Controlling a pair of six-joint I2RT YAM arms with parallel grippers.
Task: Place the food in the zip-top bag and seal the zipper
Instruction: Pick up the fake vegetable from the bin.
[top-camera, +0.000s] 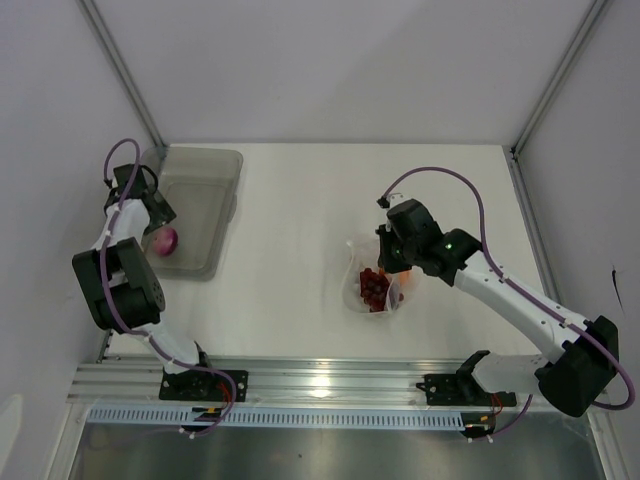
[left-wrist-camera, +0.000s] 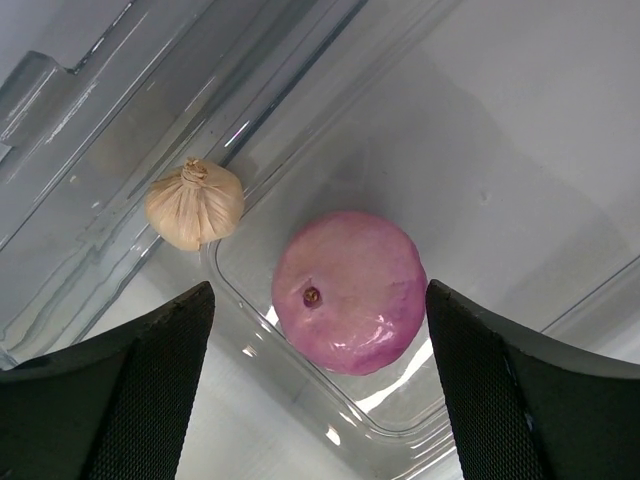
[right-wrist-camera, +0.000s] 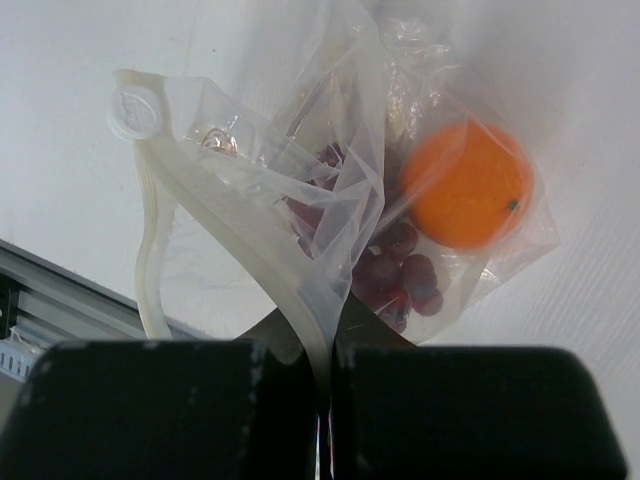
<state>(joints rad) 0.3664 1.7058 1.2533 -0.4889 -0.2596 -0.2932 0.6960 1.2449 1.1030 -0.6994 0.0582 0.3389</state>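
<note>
Clear, unsealed zip-top bag, pinched in the right gripper's jaws, holds orange and berries. The onion in the tub and the garlic beside it wait below the left gripper's spread jaws.

The left gripper's spread fingers are leaving room either side of the round purple-red onion, while the grey translucent plastic tub's corner wall and a whitish garlic bulb are crowding it.

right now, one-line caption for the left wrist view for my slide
Open left hand poised over the purple-red onion in the translucent tub, garlic bulb beside it.
</note>
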